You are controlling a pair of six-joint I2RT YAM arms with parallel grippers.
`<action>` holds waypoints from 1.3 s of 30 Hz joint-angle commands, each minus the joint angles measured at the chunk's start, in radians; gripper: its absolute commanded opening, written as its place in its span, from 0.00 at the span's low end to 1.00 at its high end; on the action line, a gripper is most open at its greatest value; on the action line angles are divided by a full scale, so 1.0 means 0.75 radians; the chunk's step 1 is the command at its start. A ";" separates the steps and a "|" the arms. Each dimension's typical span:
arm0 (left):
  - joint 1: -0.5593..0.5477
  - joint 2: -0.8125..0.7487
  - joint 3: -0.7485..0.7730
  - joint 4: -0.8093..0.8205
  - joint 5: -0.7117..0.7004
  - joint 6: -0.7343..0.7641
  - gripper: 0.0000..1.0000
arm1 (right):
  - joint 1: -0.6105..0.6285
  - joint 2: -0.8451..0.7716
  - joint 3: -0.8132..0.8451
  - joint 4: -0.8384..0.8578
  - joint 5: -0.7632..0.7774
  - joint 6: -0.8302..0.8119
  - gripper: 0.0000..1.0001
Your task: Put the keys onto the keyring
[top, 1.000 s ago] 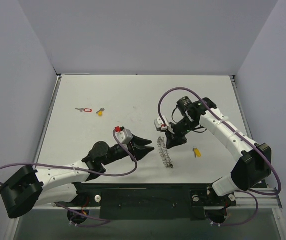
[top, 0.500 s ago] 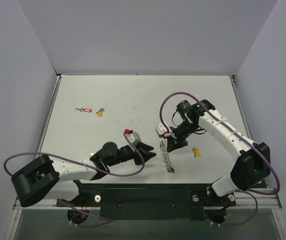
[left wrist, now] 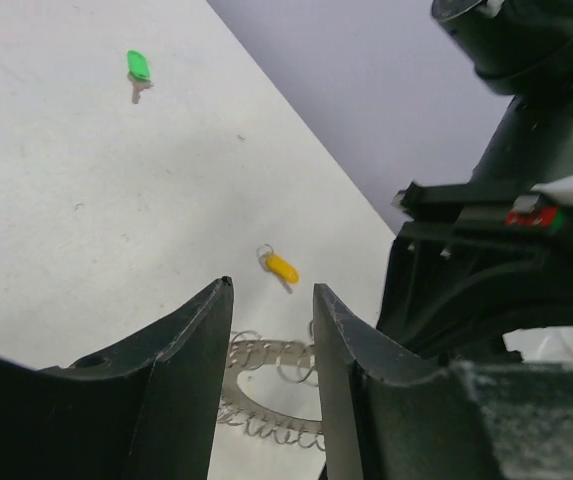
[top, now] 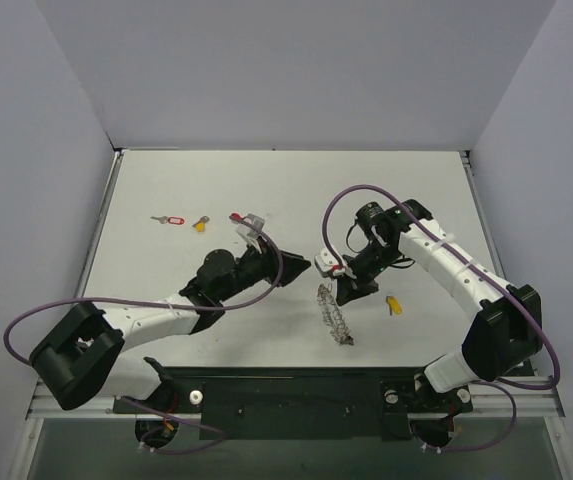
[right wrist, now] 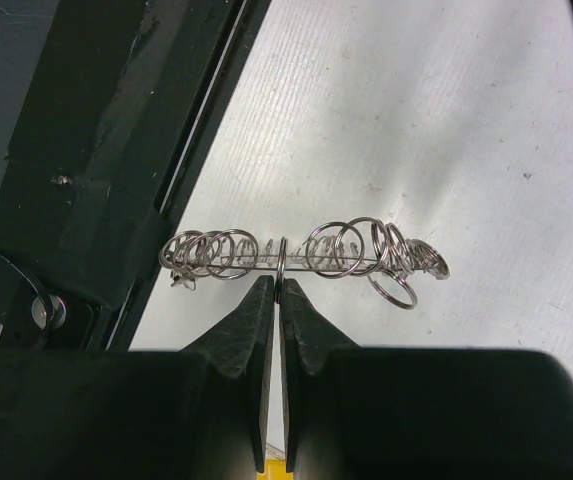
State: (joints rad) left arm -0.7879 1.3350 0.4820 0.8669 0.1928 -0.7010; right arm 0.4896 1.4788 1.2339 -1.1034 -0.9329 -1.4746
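The keyring (top: pixel 333 314), a floppy silver loop of small rings, lies just in front of table centre. My right gripper (top: pixel 336 293) is shut on one of its rings, which the right wrist view shows pinched at my fingertips (right wrist: pixel 280 282) with the rest of the keyring (right wrist: pixel 216 255) strung out across. My left gripper (top: pixel 306 267) is open and empty, just left of the keyring's far end. The left wrist view shows the keyring (left wrist: pixel 271 352) between my fingers. A yellow key (top: pixel 393 304) lies right of the keyring. A red-tag key (top: pixel 170 219) and another yellow key (top: pixel 200 224) lie far left. A green key (left wrist: pixel 138 66) shows only in the left wrist view. The black key is out of view.
The right arm's black body (left wrist: pixel 486 270) fills the right side of the left wrist view, close to my left fingers. The black front rail (right wrist: pixel 116 150) runs along the near table edge, close beside the keyring. Purple cables loop from both arms.
My left arm has swung away from the front edge, bringing its open gripper to the keyring's far end. My right gripper has barely moved, still holding the ring.
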 commanded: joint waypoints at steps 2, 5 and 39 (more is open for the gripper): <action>0.010 -0.037 0.253 -0.454 0.107 -0.068 0.48 | -0.021 -0.041 -0.007 -0.077 -0.098 -0.044 0.00; 0.010 -0.005 0.349 -0.654 0.152 -0.066 0.48 | -0.025 -0.047 -0.009 -0.075 -0.098 -0.046 0.00; -0.162 0.147 0.779 -1.379 -0.016 -0.119 0.45 | -0.029 -0.049 -0.017 -0.079 -0.098 -0.059 0.00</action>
State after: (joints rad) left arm -0.9028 1.4521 1.0142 -0.1764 0.1970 -0.7753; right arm 0.4709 1.4788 1.2243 -1.1080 -0.9497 -1.4944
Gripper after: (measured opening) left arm 0.449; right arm 0.007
